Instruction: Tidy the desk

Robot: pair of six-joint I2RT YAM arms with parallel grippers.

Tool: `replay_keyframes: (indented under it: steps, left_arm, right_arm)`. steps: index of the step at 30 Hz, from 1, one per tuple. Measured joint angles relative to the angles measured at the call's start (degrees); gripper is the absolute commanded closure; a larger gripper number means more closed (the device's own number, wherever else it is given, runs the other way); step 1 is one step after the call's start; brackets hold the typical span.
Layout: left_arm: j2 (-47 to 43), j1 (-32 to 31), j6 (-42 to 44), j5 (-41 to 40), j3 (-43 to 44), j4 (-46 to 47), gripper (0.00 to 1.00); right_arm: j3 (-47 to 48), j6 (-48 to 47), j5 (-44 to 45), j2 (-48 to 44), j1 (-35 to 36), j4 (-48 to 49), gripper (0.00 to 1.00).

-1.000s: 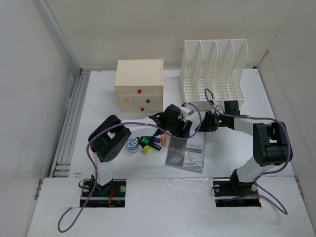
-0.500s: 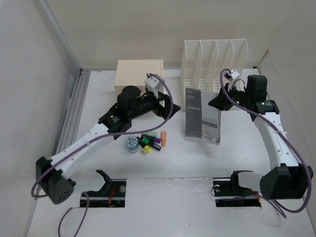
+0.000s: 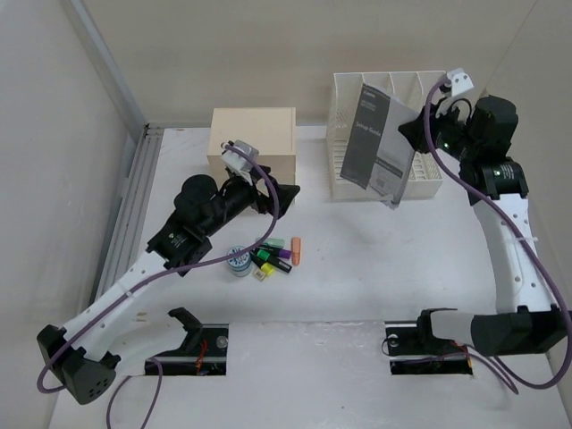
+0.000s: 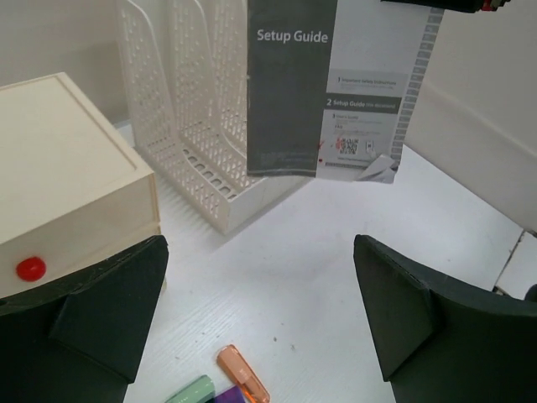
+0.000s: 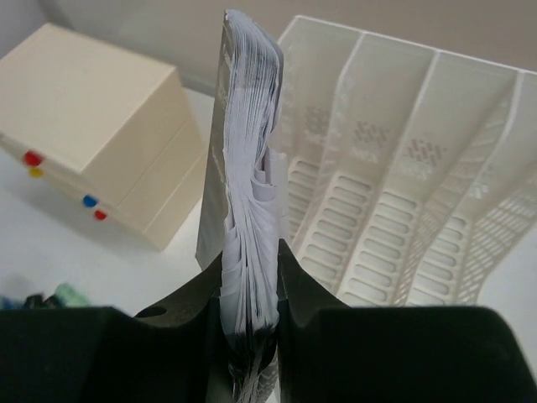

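Over file rack [image 3: 420,183], seemingly: right gripper [image 3: 411,134] pinches setup guide [image 3: 375,143]; left gripper [image 4: 260,277] spread.

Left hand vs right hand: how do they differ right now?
Left hand is open and empty; right hand is shut on the guide. Left hand sits by the drawer box, facing across the desk; right hand is high up by the rack, the guide hanging upright from it. Shared: both are black and two-fingered.
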Motion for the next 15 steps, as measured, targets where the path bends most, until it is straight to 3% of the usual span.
replay_keyframes:
  steps: [10,15]
  left_arm:
    - [-6.84,0.11,1.07,-8.76,-3.32,-1.38,0.06]
    - [-7.26,0.11,1.09,-10.75,-3.91,-1.49,0.06]
  right_arm:
    - [4.59,0.11,22.10,12.35,2.32,6.69,1.00]
    - [5.22,-0.33,25.53,16.09,2.36,8.04,1.00]
